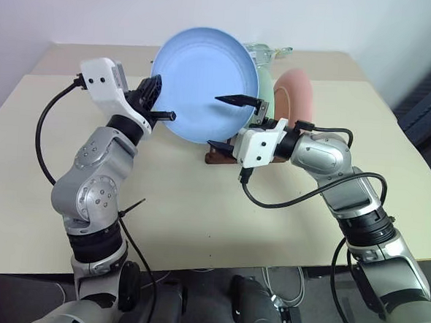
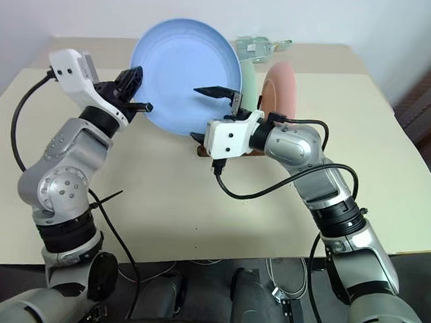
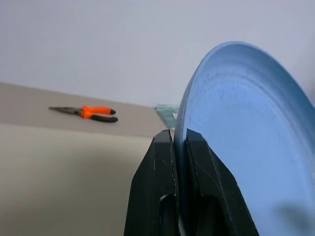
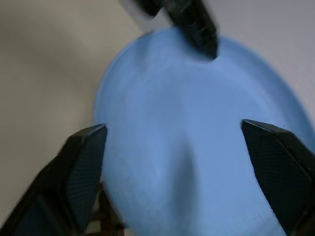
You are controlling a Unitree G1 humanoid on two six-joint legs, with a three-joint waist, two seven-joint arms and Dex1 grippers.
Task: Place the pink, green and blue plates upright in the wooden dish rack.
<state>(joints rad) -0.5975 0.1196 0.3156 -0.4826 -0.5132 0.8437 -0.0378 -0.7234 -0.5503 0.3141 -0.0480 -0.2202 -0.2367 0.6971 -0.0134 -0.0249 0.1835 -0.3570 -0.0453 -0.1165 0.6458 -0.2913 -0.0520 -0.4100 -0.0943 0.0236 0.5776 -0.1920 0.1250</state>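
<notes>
Beige and matte, the table (image 1: 198, 204) carries the scene. The blue plate (image 1: 204, 84), round and shallow-rimmed, is held upright above it, in front of the rack (image 1: 217, 156) and hiding much of what stands there. The left gripper (image 1: 159, 105) is clamped on the plate's left rim, both fingers (image 3: 156, 187) pressed flat against it. The right gripper (image 1: 231, 122) is spread wide before the plate's face, its fingers apart and holding nothing. The green plate (image 1: 266, 91) and pink plate (image 1: 296, 99) are seen upright behind, in the dark wooden rack. Orange-handled pliers (image 3: 88, 113) lie well apart on the far table.
</notes>
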